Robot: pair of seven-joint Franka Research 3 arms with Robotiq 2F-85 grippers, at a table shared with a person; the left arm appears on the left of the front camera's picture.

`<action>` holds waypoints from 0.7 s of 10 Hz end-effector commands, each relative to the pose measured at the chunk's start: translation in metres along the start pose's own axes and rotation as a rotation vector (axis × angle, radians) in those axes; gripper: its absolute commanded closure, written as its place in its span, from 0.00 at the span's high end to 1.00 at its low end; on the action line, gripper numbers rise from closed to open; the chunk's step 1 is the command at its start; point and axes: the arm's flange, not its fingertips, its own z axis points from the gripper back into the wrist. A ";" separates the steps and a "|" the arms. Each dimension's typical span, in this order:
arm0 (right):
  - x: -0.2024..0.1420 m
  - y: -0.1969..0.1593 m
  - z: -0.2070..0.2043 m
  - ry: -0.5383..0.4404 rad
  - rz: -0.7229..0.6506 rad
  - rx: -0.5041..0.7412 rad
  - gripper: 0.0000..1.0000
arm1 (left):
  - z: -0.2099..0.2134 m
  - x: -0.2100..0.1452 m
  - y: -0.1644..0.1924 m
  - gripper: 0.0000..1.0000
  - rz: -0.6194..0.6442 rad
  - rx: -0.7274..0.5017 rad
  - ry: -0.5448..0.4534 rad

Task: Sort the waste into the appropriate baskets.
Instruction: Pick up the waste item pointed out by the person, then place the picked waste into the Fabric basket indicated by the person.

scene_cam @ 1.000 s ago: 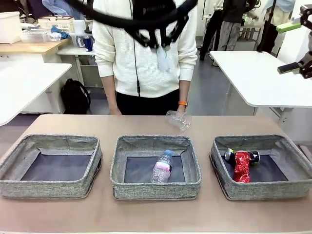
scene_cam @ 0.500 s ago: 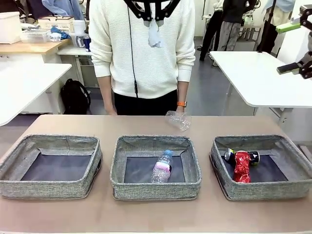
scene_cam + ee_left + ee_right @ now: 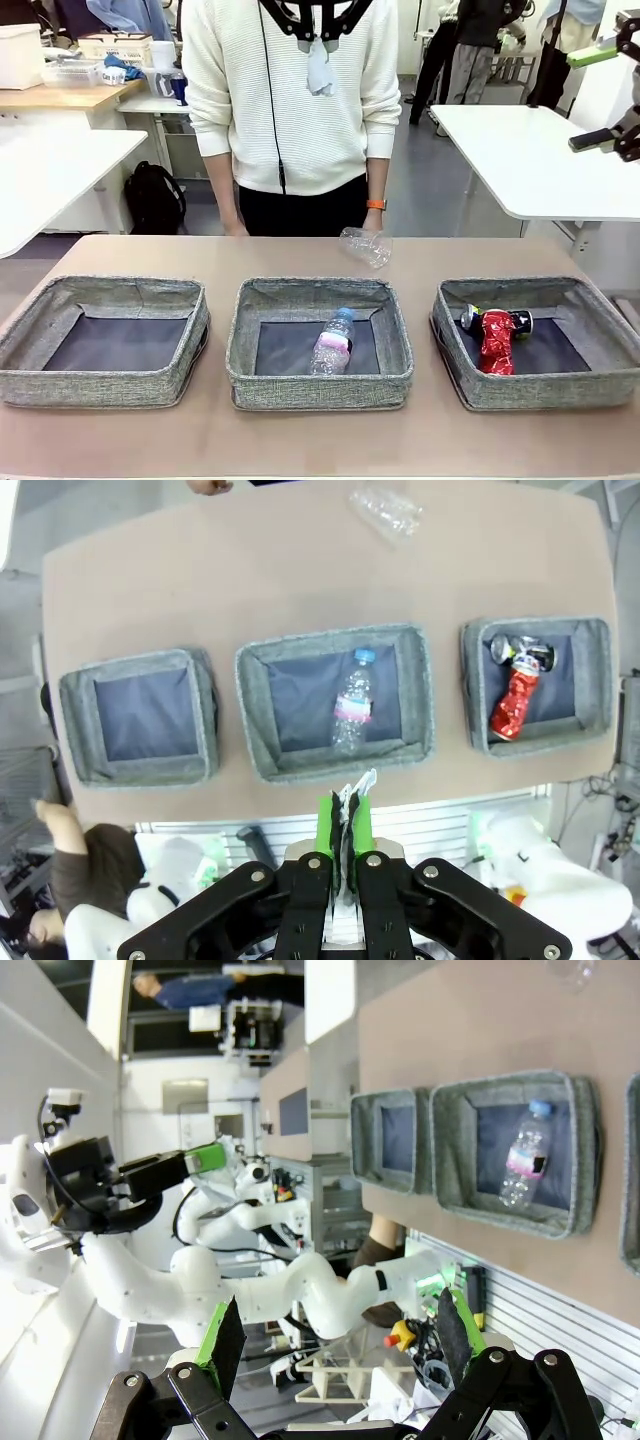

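High above the table's middle, my left gripper is shut on a piece of crumpled white paper that hangs below it. In the left wrist view the paper sticks out between the closed green pads. Three grey baskets stand in a row: left, middle, right. The clear bottle with a blue cap lies in the middle one. Crushed red and dark cans lie in the right one. A crumpled clear plastic bottle lies on the table behind the middle basket. My right gripper is raised at the far right, open.
A person in a white sweater stands at the far edge, one hand just behind the crumpled bottle. The left basket holds nothing. White tables stand to the left and right beyond this one. Bare tabletop runs in front of the baskets.
My left gripper has risen with the paper and shifted slightly left. The right gripper, the baskets and the litter have stayed put.
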 end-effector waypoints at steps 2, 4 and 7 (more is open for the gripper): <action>0.000 0.001 0.002 0.004 0.014 0.016 1.00 | -0.001 -0.004 0.004 0.06 0.010 -0.017 0.000; 0.000 0.001 0.002 0.004 0.014 0.016 1.00 | -0.001 -0.004 0.004 0.06 0.010 -0.017 0.000; 0.000 0.001 0.002 0.004 0.014 0.016 1.00 | -0.001 -0.004 0.004 0.06 0.010 -0.017 0.000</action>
